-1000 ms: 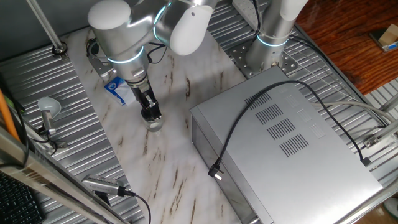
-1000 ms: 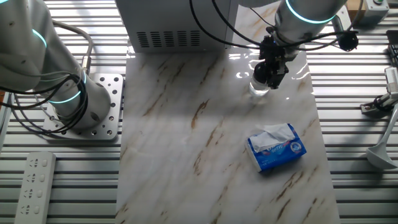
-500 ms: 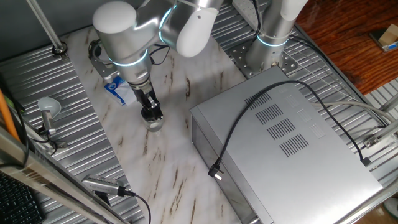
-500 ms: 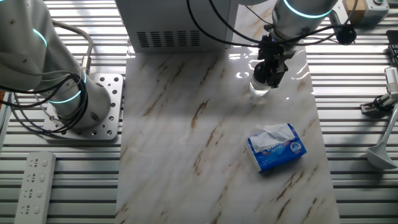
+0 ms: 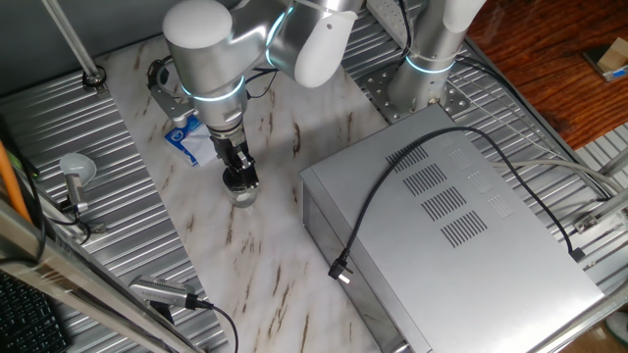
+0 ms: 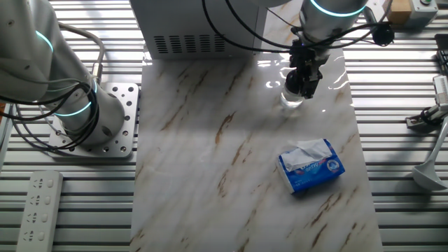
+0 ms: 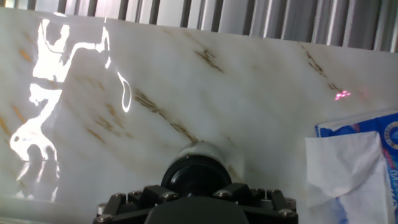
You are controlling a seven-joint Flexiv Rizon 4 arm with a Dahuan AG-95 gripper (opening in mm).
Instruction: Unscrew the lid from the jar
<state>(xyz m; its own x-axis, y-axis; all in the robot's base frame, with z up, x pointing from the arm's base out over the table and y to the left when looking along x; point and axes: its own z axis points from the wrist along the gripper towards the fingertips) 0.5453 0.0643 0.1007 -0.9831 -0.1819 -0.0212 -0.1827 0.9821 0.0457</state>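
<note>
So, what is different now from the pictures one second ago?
The arm's upper joints have turned about the hand's axis, and the hand has turned with them while staying down on the lid of the jar. Whether the lid turned is not visible. The jar, the tissue packet and the grey box are where they were.

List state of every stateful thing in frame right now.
lid: on the jar, hand closed around it
jar: upright on the marble table, lid still on
hand: pointing down, shut on the lid
tissue packet: lying flat, open, a tissue sticking out
grey metal box: closed, black cable draped over its top, plug end loose
</note>
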